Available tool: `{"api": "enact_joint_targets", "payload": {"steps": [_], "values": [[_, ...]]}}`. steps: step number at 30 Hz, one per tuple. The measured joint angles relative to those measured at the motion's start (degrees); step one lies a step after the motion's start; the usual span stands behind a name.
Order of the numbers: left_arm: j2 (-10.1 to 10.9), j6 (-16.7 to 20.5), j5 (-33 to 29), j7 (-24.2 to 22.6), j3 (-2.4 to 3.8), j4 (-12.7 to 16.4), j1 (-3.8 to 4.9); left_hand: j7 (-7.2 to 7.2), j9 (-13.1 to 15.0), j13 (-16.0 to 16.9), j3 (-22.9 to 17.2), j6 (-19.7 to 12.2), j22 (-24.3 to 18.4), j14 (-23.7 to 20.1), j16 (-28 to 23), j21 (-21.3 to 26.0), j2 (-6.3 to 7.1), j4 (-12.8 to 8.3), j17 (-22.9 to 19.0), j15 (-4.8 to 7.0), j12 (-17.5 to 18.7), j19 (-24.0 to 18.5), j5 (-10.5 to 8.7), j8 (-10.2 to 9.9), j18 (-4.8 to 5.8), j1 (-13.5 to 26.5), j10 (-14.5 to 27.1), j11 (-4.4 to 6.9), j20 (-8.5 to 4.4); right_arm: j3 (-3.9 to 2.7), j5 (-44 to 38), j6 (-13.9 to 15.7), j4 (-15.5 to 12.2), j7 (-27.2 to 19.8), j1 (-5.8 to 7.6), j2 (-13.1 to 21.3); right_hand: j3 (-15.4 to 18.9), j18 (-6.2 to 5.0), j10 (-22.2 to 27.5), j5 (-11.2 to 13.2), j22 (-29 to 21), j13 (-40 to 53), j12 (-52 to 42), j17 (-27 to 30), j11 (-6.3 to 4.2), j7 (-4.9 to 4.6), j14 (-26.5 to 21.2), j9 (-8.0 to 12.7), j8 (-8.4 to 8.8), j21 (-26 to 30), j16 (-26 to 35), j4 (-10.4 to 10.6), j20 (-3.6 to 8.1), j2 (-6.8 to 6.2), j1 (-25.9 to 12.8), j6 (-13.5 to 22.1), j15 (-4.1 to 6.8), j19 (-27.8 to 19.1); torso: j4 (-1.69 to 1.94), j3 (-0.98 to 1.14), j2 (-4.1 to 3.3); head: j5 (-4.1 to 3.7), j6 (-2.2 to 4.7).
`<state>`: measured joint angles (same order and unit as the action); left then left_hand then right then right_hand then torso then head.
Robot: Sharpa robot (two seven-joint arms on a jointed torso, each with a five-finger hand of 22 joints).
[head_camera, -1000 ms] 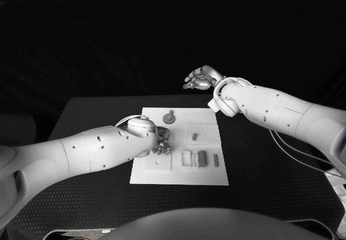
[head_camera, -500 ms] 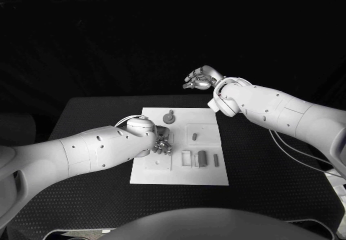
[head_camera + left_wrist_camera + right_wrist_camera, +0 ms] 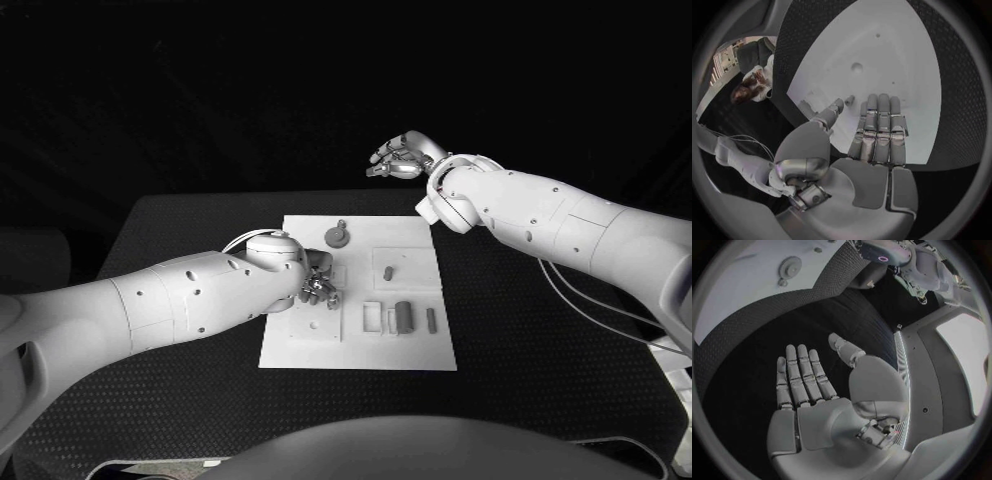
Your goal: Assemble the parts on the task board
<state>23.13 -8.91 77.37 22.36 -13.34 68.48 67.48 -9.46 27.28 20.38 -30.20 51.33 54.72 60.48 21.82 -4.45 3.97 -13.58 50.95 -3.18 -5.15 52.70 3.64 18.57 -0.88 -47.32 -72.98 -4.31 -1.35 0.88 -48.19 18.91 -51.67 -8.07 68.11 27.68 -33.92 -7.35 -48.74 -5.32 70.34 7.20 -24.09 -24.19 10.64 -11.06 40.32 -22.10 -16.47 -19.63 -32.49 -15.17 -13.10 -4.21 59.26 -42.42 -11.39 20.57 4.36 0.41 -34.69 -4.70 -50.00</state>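
While my left hand (image 3: pixel 320 290) hovers flat and empty-fingered over the task board (image 3: pixel 361 345), I see my right hand (image 3: pixel 400 160) raised behind it, spread, holding nothing

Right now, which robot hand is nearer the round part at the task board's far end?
Left. The left robot hand hovers over the board just short of the round part; the right robot hand hangs beyond the task board.

Overhead head camera, two wrist fisheyes (task board (image 3: pixel 361 290) shared)
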Motion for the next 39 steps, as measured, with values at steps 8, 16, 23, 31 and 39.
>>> {"api": "enact_joint_targets", "payload": {"steps": [8,16,23,31,39], "values": [[3.1,0.7,-2.8,-0.3,0.1,1.2,0.18,-0.05,0.1,0.5,1.6,-2.0,0.4,0.0,0.0,0.0,1.53,0.2,0.6,0.0,0.0,0.0,-0.34,-0.7,-0.01,1.3,0.0,0.0,0.0,0.0,0.1,0.0,0.0,0.0,0.0,0.8,0.2,-0.07,0.0,0.0,0.2,-0.3,0.2,0.0,0.02,-0.15,-0.2,0.1,0.0,0.0,0.3,0.2,0.2,-0.23,-0.2,0.2,-0.19,-0.2,0.02,0.02,0.01,-0.14,0.0],[9.7,0.2,-10.1,-2.5,0.01,3.2,0.82,-0.25,0.0,1.2,2.2,-3.2,0.6,0.0,0.0,0.2,0.59,-0.3,1.0,0.0,-1.2,0.3,-0.34,-0.9,0.0,1.5,0.0,0.0,-0.33,0.0,0.1,0.0,-2.5,-0.3,0.0,3.6,-0.1,-0.09,-0.8,0.0,0.7,-0.7,-0.3,-1.0,-0.22,-0.04,2.1,0.1,-1.04,0.0,-0.5,-0.5,0.59,-0.24,-0.2,-0.5,1.07,2.9,0.08,0.01,0.04,-0.37,0.0],[15.9,-1.2,-20.5,-11.4,0.58,4.7,2.12,-0.36,1.0,1.2,1.2,-2.7,0.4,-1.3,-0.8,0.6,-2.29,-2.1,0.9,-0.92,-1.2,-1.2,0.34,0.7,0.01,-1.4,2.7,-0.77,0.62,0.0,-2.5,-5.2,-4.1,-0.4,0.01,6.2,-0.4,-2.87,-4.6,0.0,0.8,-0.7,-2.0,-2.7,-1.72,-0.47,9.5,-0.4,-2.52,-1.3,-3.1,-0.9,1.09,-0.1,-0.1,-2.4,4.15,10.6,0.1,-0.03,0.05,-0.72,0.0],[18.9,0.3,-35.8,-25.4,1.15,5.1,2.06,0.28,1.3,0.8,-1.7,-3.8,-0.2,-1.7,-1.2,0.6,-5.5,-3.1,0.9,-1.24,-0.7,-1.7,-0.16,2.1,0.0,-8.5,6.9,-1.64,0.72,0.05,-9.8,-10.4,-9.7,0.2,0.0,10.5,-0.8,-6.02,-8.1,0.0,-0.5,-0.8,-1.7,-5.5,-2.94,-0.16,18.5,-1.1,-3.37,-2.6,-5.8,-1.3,1.35,0.13,1.5,-3.6,8.54,20.8,0.08,-0.08,0.04,-1.38,0.0],[21.2,4.6,-50.2,-33.9,1.44,3.9,2.03,0.58,1.5,0.6,-1.7,-4.1,-1.0,-1.4,-1.2,0.6,-4.36,-3.0,1.1,-1.02,-0.7,-1.3,-0.61,2.9,0.01,-10.1,7.1,-1.53,0.73,0.78,-17.6,-13.1,-16.8,1.4,-0.35,15.2,-0.8,-6.91,-9.7,0.0,-0.7,-1.2,1.1,-7.2,-3.17,-0.02,21.7,-1.4,-3.37,-2.6,-6.0,-1.3,1.88,-0.43,1.7,-3.7,9.83,24.4,-0.07,-0.05,-0.02,-1.7,0.0]]}}
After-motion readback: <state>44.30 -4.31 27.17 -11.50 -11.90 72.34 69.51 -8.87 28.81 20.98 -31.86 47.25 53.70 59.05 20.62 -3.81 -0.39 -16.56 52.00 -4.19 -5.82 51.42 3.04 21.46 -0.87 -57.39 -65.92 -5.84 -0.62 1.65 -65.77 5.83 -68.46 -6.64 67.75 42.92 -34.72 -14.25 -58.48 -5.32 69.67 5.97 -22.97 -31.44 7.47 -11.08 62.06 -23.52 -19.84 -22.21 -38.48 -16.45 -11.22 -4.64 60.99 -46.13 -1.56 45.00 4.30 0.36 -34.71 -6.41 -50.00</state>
